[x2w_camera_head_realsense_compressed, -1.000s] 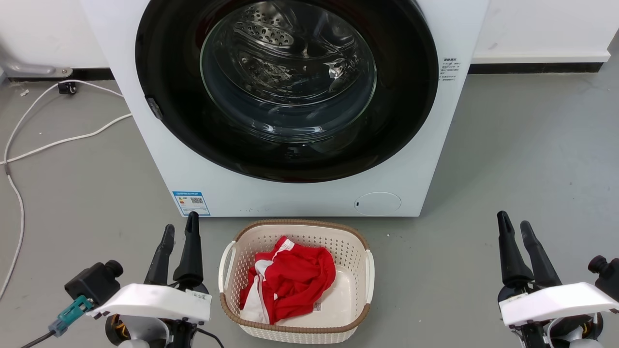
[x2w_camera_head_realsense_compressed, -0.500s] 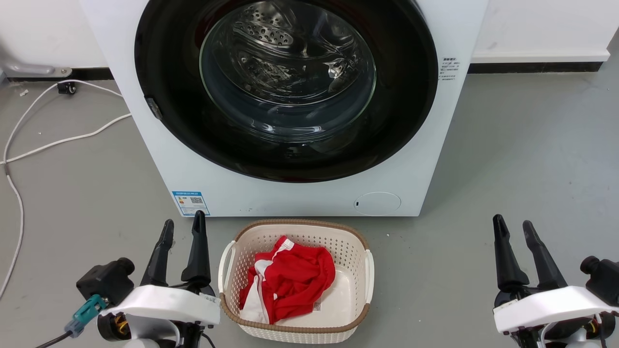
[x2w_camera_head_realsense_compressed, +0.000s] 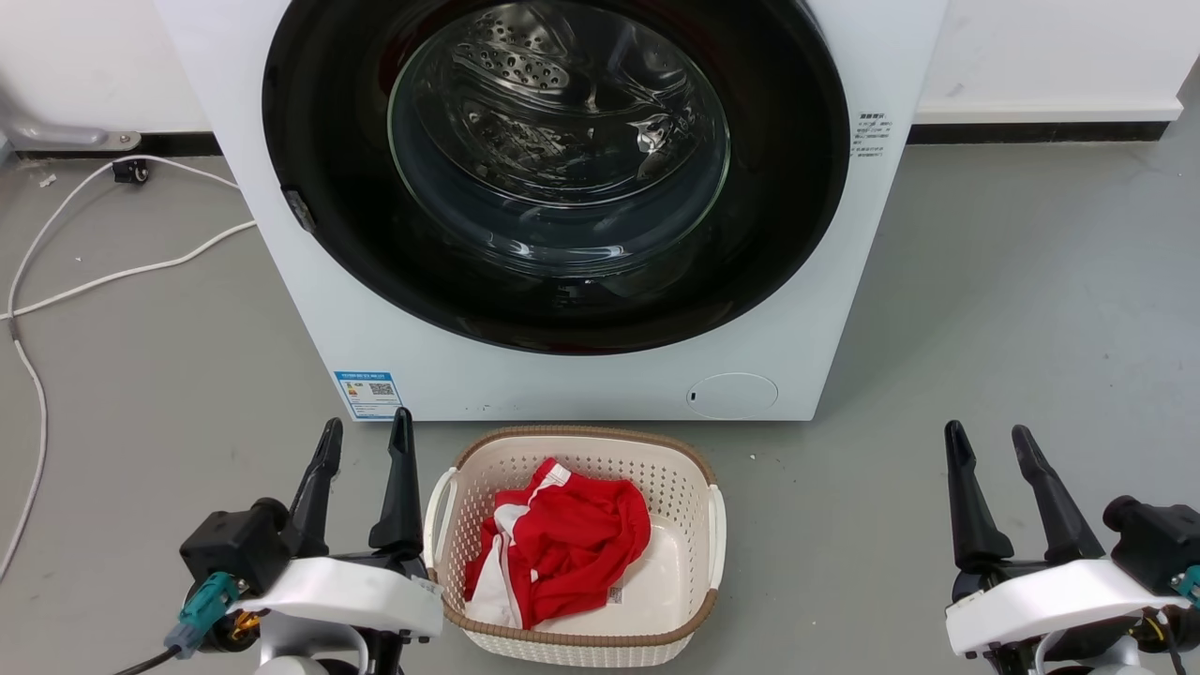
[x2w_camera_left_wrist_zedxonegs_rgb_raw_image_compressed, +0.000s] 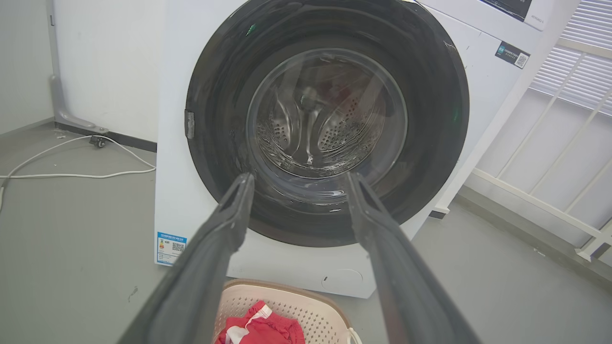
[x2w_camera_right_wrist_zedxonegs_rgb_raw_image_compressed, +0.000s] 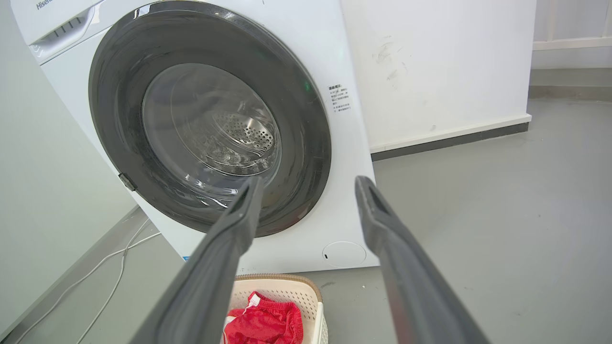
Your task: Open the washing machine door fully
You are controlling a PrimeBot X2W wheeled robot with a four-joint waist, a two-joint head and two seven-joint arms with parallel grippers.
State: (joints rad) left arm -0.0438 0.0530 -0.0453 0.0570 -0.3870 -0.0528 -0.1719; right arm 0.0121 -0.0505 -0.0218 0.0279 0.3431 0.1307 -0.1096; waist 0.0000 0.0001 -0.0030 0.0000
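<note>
Filling most of the white washing machine's [x2w_camera_head_realsense_compressed: 562, 384] front, the round black washing machine door [x2w_camera_head_realsense_compressed: 787, 216] sat closed and flush, well beyond the tips of both grippers. Its clear glass window showed the steel drum [x2w_camera_head_realsense_compressed: 534, 66] behind it. A small latch tab [x2w_camera_head_realsense_compressed: 298, 210] sat on the door's rim, far ahead of the left gripper [x2w_camera_head_realsense_compressed: 367, 419], whose fingers stood apart and held nothing. The right gripper [x2w_camera_head_realsense_compressed: 985, 429] had its fingers spread too, also empty. Just beside the left fingers, between the two grippers, a basket [x2w_camera_head_realsense_compressed: 581, 433] held red cloth [x2w_camera_head_realsense_compressed: 572, 539].
</note>
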